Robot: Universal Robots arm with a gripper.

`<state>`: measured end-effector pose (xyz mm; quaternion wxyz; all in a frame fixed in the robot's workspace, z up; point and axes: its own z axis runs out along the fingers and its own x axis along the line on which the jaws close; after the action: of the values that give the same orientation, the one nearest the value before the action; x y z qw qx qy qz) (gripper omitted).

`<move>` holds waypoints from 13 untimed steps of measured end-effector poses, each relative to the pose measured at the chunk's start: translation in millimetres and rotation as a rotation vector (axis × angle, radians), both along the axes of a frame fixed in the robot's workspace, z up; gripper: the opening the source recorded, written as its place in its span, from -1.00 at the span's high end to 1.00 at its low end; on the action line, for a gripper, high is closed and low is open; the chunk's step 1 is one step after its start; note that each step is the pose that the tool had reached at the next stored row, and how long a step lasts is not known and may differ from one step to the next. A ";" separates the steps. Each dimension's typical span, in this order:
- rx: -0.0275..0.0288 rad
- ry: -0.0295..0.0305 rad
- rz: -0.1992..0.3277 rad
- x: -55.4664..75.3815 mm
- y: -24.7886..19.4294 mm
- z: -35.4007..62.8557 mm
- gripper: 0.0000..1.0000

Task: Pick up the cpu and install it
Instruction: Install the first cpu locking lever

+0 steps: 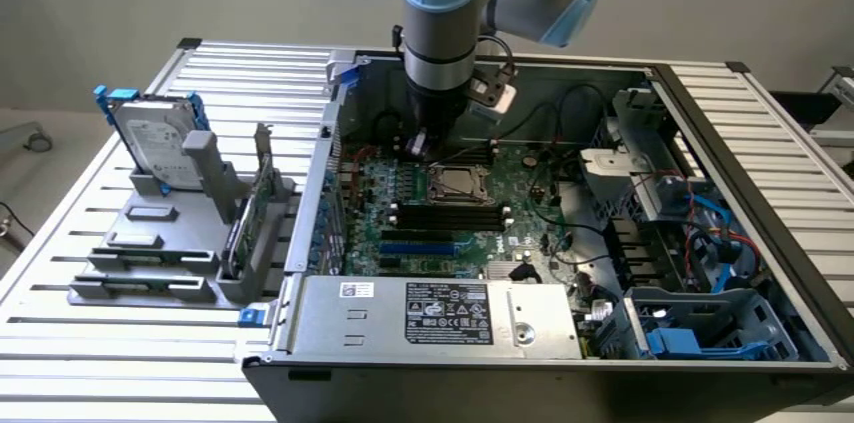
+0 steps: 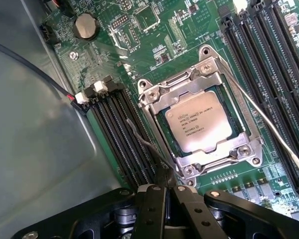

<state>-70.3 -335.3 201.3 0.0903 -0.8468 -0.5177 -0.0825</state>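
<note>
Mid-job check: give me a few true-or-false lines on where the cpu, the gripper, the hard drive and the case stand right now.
1. The cpu lies inside the metal socket frame on the motherboard. True.
2. The gripper is carrying the cpu. False: its fingers are shut together beside the socket frame, and the cpu lies apart from them.
3. The hard drive stands upright in a grey rack outside the case, at the exterior view's left. True.
4. The case is closed up. False: its side is open, the motherboard is exposed, and the arm reaches down into it.
</note>
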 end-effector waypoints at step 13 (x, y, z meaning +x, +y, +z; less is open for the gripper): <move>-0.0145 0.0001 -0.007 3.0 0.5 -2.6 0.79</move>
<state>-67.3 -334.9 198.7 0.0839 -0.8491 -0.5155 -0.0790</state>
